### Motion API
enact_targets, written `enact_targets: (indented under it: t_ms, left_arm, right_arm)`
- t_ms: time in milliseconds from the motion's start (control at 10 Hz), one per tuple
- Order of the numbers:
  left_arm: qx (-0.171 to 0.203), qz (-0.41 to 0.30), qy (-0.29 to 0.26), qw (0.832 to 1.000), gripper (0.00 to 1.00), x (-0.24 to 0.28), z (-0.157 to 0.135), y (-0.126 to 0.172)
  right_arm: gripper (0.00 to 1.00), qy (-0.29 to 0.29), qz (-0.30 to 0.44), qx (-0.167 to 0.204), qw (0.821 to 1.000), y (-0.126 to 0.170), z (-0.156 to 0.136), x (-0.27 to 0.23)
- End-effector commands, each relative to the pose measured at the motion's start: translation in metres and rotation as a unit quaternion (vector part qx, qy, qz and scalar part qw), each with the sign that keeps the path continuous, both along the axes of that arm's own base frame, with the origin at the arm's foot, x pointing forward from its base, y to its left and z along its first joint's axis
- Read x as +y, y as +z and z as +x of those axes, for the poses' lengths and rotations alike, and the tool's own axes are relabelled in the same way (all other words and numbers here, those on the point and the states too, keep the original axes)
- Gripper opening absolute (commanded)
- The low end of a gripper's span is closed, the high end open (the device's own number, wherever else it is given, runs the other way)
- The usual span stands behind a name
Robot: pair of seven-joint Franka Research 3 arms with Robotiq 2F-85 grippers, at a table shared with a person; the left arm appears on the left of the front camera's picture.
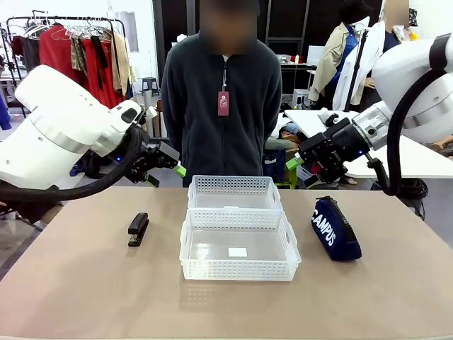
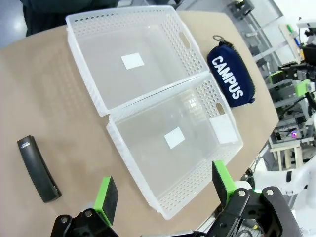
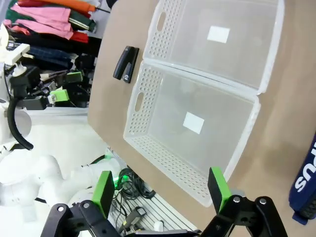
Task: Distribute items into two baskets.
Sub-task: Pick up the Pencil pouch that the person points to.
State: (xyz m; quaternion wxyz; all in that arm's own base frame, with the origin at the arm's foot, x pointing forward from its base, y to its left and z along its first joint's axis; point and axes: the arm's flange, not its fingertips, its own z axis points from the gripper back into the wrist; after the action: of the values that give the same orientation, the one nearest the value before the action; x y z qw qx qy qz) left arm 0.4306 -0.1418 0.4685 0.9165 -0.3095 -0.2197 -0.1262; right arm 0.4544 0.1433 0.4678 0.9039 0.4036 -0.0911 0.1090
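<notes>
Two baskets [image 1: 239,270] stand touching in the middle of the surface [image 1: 85,283], the stapler [image 1: 138,229] at left, the pouch [image 1: 335,229] at right. The left gripper [image 2: 164,190] and the right gripper [image 3: 161,190] both have fingers spread, holding nothing

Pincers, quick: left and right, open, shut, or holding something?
Left pincer: open, holding nothing.
Right pincer: open, holding nothing.
</notes>
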Motion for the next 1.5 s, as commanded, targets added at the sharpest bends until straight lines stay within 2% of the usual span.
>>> enact_targets:
  t_ms: [0, 300, 400, 700, 900, 1000, 1200, 1400]
  left_arm:
    - [0.007, -0.010, 0.012, 1.000, 1.00, 0.001, 0.001, 0.005]
    - [0.007, -0.010, 0.012, 1.000, 1.00, 0.001, 0.001, 0.005]
    - [0.003, 0.001, 0.008, 1.000, 1.00, 0.003, 0.001, 0.002]
    - [0.065, -0.099, 0.058, 0.991, 1.00, 0.004, 0.009, 0.042]
    - [0.102, -0.229, 0.060, 0.966, 1.00, 0.019, 0.015, 0.075]
    - [0.129, -0.289, 0.068, 0.946, 1.00, 0.028, 0.019, 0.089]
    - [0.135, -0.349, 0.081, 0.924, 1.00, 0.044, 0.028, 0.107]
    - [0.154, -0.378, 0.077, 0.909, 1.00, 0.053, 0.032, 0.106]
  right_arm:
    - [1.00, -0.003, -0.001, 0.000, 1.000, 0.006, -0.004, 0.007]
    - [1.00, 0.003, -0.005, -0.002, 1.000, 0.002, -0.002, 0.005]
    - [1.00, -0.024, 0.068, 0.044, 0.996, 0.007, 0.002, 0.010]
    - [1.00, -0.072, 0.166, 0.082, 0.980, 0.033, 0.007, 0.018]
    - [1.00, -0.081, 0.215, 0.083, 0.970, 0.049, 0.009, 0.021]
    - [1.00, -0.084, 0.243, 0.078, 0.963, 0.059, 0.011, 0.020]
    - [1.00, -0.086, 0.278, 0.086, 0.953, 0.079, 0.019, 0.014]
    - [1.00, -0.018, 0.280, 0.125, 0.952, 0.095, 0.030, -0.001]
